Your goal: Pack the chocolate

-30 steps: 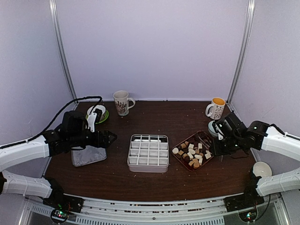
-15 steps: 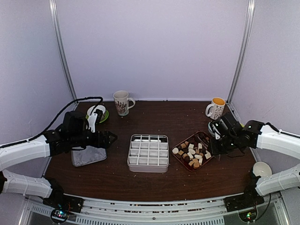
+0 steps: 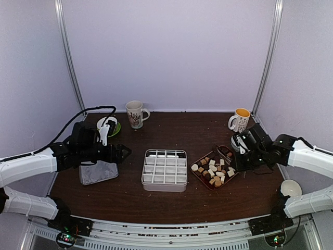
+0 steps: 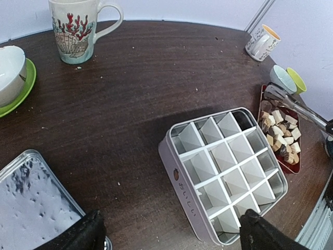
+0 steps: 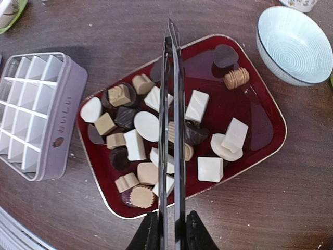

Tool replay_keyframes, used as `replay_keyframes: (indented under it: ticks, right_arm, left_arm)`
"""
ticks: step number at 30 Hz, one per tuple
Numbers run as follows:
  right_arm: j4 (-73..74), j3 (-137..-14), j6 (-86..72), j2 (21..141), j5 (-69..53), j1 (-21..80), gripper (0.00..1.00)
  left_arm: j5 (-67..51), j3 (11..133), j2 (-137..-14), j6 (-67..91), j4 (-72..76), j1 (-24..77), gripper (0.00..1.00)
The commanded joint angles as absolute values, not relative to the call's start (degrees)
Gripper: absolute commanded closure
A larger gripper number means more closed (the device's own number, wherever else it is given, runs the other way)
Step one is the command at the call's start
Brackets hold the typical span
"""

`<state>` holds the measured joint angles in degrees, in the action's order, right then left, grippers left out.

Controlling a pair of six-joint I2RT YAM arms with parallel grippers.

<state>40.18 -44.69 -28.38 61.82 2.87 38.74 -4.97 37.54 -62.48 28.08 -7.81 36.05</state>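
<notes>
Many small chocolates in dark brown, tan and white lie in a red tray, right of centre in the top view. My right gripper is shut on long metal tongs, which reach out over the chocolates with their arms close together and nothing seen between the tips. A white box with several empty compartments stands left of the tray. My left gripper is open and empty, above the table by the box's left side.
A coral-pattern mug and a white bowl on a green plate stand at the back left. A metal lid lies under the left arm. An orange-lined mug, a pale blue bowl and a yellow-green bowl are at the right.
My right arm has shifted slightly over the tray's right edge with the tongs. The left arm has barely moved.
</notes>
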Motion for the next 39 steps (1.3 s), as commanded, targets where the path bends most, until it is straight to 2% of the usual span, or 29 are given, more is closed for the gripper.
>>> replay_keyframes:
  ticks: [1,10,17,28,39]
  right_arm:
    - [35.92,-46.03,-25.42,55.0,-1.87,38.55,0.84]
    - [26.39,-44.3,-25.95,50.44,-16.84,38.86,0.88]
    - [19.84,-43.16,-27.78,51.77,-21.0,40.58,0.88]
    - [15.06,-44.72,-27.76,58.29,-20.98,46.41,0.89]
    - [14.99,-47.96,-25.18,66.83,-16.03,50.13,0.89]
  left_arm:
    - [-5.31,39.42,-62.65,26.98,-6.21,35.77,0.08]
    - [-6.21,38.73,-64.24,28.33,-4.91,35.78,0.08]
    - [-6.79,37.5,-64.3,29.11,-4.25,35.73,0.08]
    - [-7.24,36.62,-64.26,30.08,-3.82,35.77,0.08]
    - [-10.85,37.16,-69.52,31.21,-1.78,35.82,0.1]
